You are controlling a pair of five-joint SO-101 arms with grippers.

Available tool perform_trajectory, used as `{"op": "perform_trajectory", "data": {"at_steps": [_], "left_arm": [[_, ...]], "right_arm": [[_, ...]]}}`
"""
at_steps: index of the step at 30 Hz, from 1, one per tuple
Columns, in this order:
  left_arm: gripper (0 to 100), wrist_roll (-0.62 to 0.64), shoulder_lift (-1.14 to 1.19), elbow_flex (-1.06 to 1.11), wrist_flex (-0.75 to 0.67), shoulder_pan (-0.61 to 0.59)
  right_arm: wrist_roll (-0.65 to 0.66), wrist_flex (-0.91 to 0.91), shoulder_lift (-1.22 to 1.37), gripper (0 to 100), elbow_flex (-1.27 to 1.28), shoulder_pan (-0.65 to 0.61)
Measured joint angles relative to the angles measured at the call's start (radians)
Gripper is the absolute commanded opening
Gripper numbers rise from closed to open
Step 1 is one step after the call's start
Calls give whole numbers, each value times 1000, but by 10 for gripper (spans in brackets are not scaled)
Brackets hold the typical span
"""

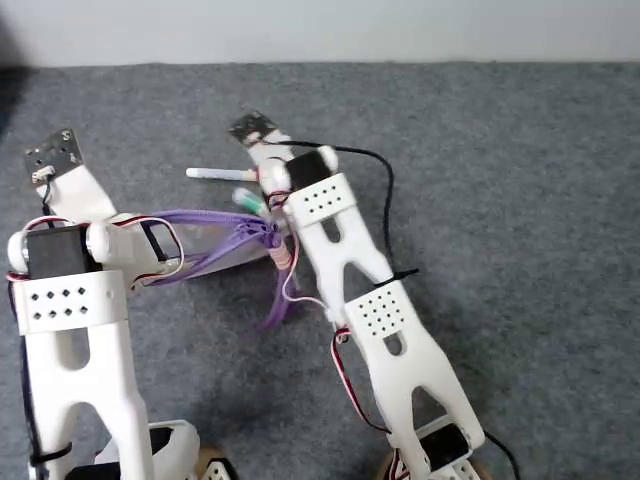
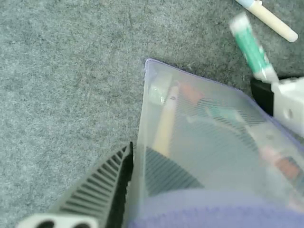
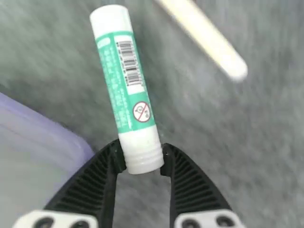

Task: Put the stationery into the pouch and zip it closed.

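Loading is partly done: several items (image 2: 166, 124) lie inside the pouch (image 2: 213, 156), its edge pinched by the left gripper (image 2: 137, 164); the right gripper (image 3: 141, 159) clamps a glue stick (image 3: 124, 80) by one end just beside the pouch, a pen (image 3: 204, 39) lies loose beyond, and zipping is pending.

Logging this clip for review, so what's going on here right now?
The left gripper pinches one edge of the translucent purple-trimmed pouch, which already has a yellowish pencil and other items inside. The right gripper is shut on the white end of a green glue stick, held just beside the pouch. A cream-coloured pen lies on the grey mat, not yet packed.
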Motion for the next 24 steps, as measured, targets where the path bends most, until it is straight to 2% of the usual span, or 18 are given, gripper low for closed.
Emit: {"op": "perform_trajectory", "data": {"at_steps": [12, 16, 24], "left_arm": [[13, 0, 0, 0, 0, 2], [13, 0, 0, 0, 0, 3], [13, 0, 0, 0, 0, 3]], "right_arm": [[2, 2, -107, 8, 48, 181], [20, 2, -233, 8, 256, 233], [46, 2, -643, 8, 904, 241]]}}
